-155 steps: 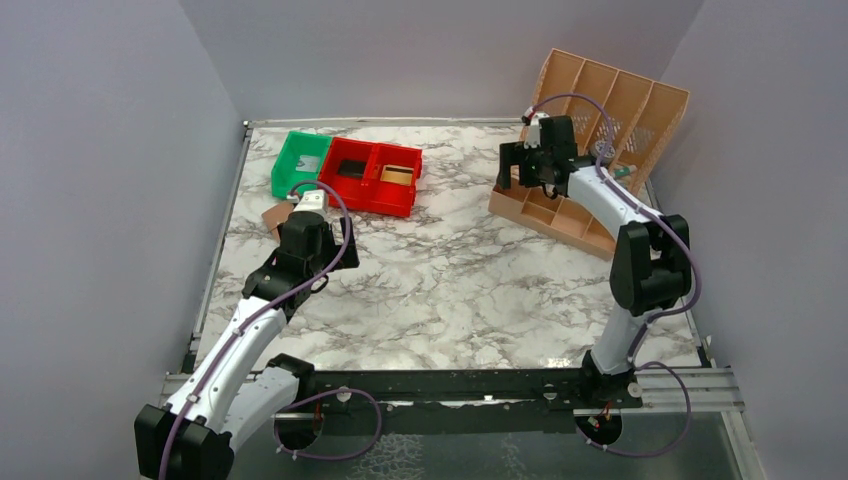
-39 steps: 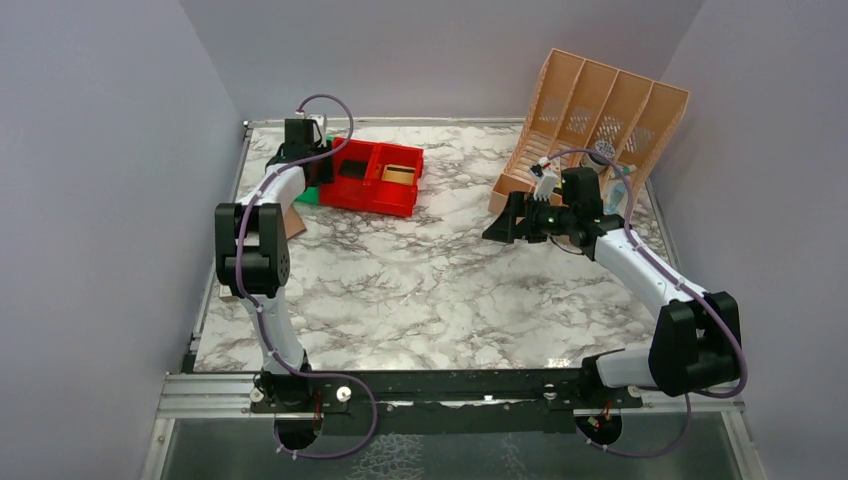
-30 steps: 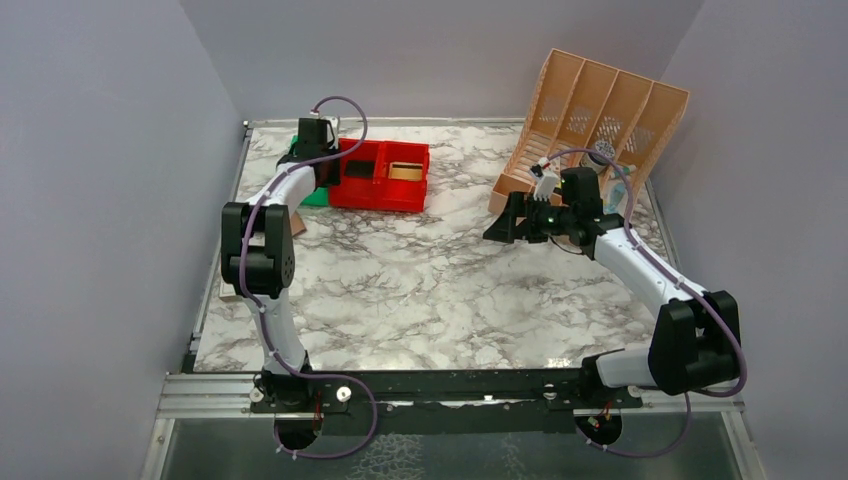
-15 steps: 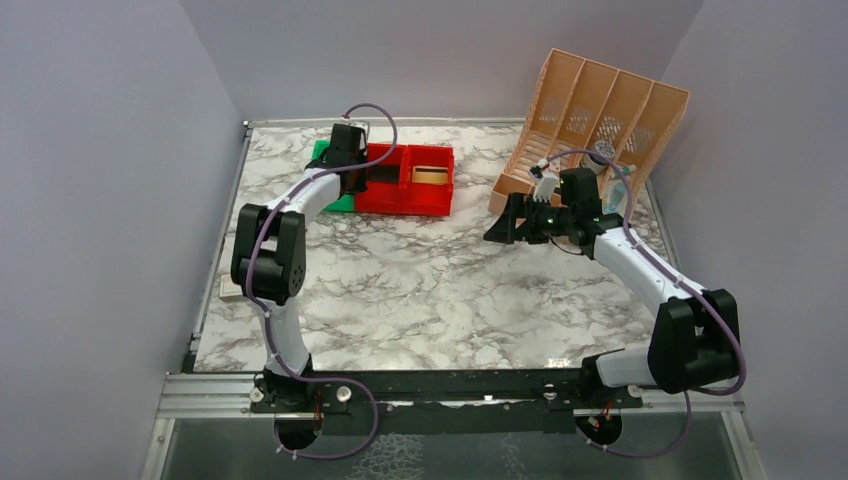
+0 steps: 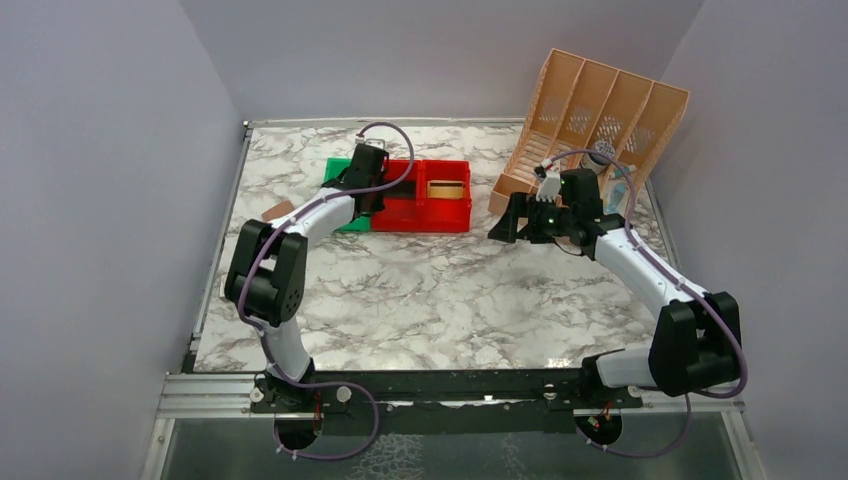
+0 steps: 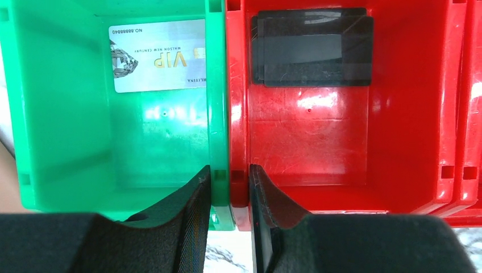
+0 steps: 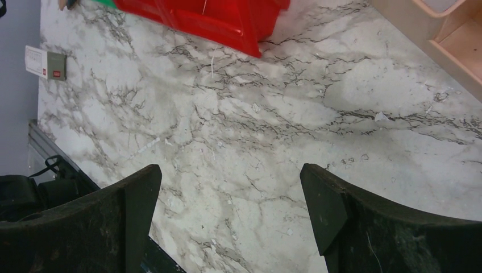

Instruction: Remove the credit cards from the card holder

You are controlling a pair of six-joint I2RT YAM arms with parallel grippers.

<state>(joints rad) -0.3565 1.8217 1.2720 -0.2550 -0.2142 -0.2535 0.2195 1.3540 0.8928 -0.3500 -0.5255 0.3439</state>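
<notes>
1. Bins, green and red, have slid rightward across the counter with the left pincer, which is narrow and clamped over their touching walls.
2. Credit cards lie inside them, just ahead of that pincer. The card holder sits well apart on its left.
3. Right pincer hangs wide, holding nothing.
4. Cards look already removed. Whether the holder is empty cannot be told.

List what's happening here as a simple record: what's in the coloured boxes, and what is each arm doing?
green bin: one pale VIP card
red bin: dark stacked cards in one compartment, gold card in the next
left fingers: shut on the bins' adjoining walls
right fingers: open, above the marble table
</notes>
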